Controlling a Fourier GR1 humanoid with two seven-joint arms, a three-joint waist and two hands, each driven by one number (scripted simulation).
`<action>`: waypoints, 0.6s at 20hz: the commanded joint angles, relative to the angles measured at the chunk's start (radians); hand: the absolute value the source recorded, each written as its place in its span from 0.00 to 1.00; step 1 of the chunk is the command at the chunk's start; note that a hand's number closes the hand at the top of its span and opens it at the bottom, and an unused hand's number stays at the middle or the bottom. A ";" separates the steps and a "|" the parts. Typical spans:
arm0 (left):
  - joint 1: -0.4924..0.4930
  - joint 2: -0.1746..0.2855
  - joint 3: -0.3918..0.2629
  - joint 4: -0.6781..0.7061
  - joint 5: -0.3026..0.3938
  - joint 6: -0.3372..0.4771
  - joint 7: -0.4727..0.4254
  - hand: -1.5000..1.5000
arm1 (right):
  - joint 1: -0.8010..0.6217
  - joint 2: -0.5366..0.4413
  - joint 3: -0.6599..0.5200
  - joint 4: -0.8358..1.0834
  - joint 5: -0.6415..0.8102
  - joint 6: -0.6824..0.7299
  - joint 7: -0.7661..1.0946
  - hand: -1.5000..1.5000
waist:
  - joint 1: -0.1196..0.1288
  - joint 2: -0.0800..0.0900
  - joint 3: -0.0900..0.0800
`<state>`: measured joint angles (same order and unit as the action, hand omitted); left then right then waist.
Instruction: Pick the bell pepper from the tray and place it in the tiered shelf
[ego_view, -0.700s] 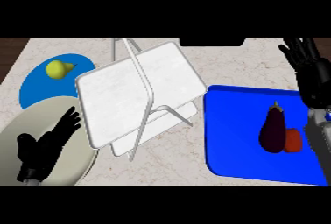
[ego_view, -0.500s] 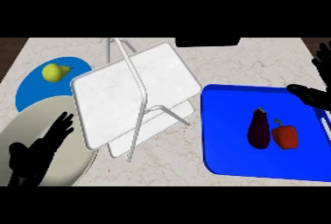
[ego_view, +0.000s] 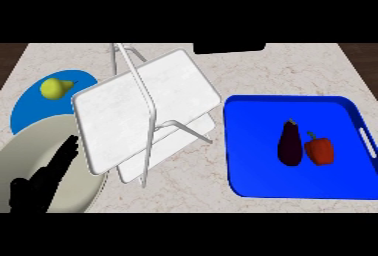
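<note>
No text, label, brand or number is readable — neither on the tray (ego_view: 251, 150) nor the tiered shelf (ego_view: 118, 125).

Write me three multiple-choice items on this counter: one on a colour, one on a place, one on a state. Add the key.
1. The fruit on the blue plate is
A. red
B. purple
C. yellow-green

2. The bell pepper lies
A. on the blue plate
B. in the blue tray, right of the eggplant
C. on the bare counter

3. The left hand is
A. open, fingers straight, holding nothing
B. curled round the bell pepper
C. curled round the eggplant

Key:
1. C, the fruit shows yellow-green against the plate's blue.
2. B, the pepper sits inside the tray's rim, close beside the eggplant.
3. A, the hand shows at the lower left, far from the tray, with nothing in it.
</note>
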<state>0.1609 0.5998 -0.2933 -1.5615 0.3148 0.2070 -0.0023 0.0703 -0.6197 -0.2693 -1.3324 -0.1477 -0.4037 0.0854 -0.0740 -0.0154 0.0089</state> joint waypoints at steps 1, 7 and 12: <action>-0.098 -0.112 -0.077 0.079 -0.058 0.016 0.006 0.50 | 0.119 0.060 -0.055 -0.066 -0.084 0.088 -0.154 0.00 | 0.030 0.013 -0.009; -0.118 -0.145 -0.075 0.124 -0.075 0.006 -0.025 0.50 | 0.178 -0.045 0.049 -0.326 -0.023 0.162 0.064 0.00 | 0.039 0.014 -0.012; -0.120 -0.064 -0.028 0.069 -0.024 -0.060 0.021 0.50 | 0.180 -0.192 0.163 -0.446 0.041 0.221 0.423 0.00 | 0.057 0.019 -0.016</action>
<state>0.0933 0.5681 -0.3097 -1.5189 0.2785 0.1673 -0.0057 0.2294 -0.7193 -0.1735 -1.6915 -0.1529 -0.2253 0.3077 -0.0207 -0.0132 0.0086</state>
